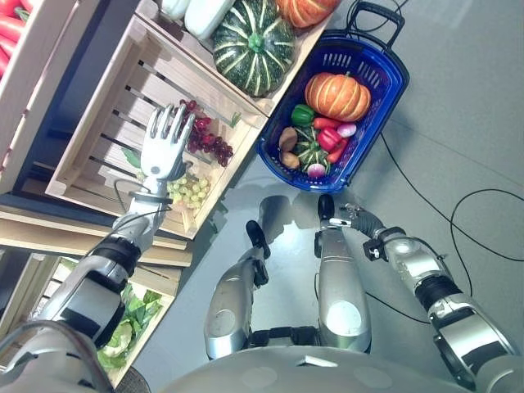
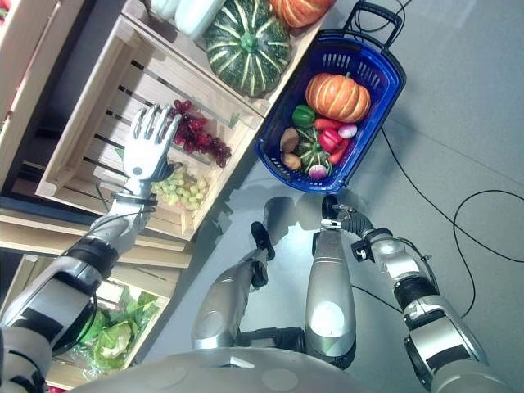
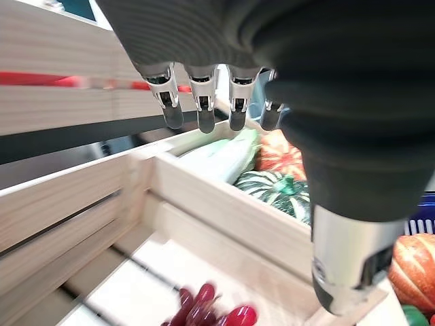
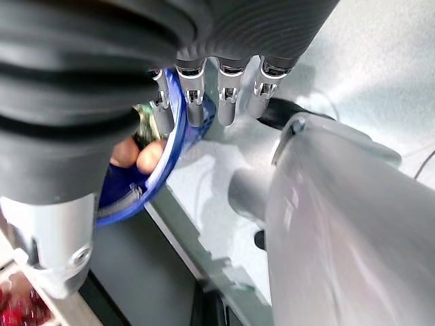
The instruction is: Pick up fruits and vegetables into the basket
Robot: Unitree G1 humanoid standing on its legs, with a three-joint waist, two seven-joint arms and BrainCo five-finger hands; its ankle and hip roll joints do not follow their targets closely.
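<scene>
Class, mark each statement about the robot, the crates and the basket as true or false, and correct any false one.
1. The left hand is spread open above the wooden crate that holds grapes. True.
2. The blue basket holds nothing. False: it already holds an orange pumpkin, a green pepper and other produce.
3. Red grapes and green grapes lie in the same crate. True.
4. The left hand is curled round the red grapes. False: its fingers are straight and hold nothing.
5. The striped green squash lies in the basket. False: it sits in the neighbouring crate, beside the basket.
</scene>
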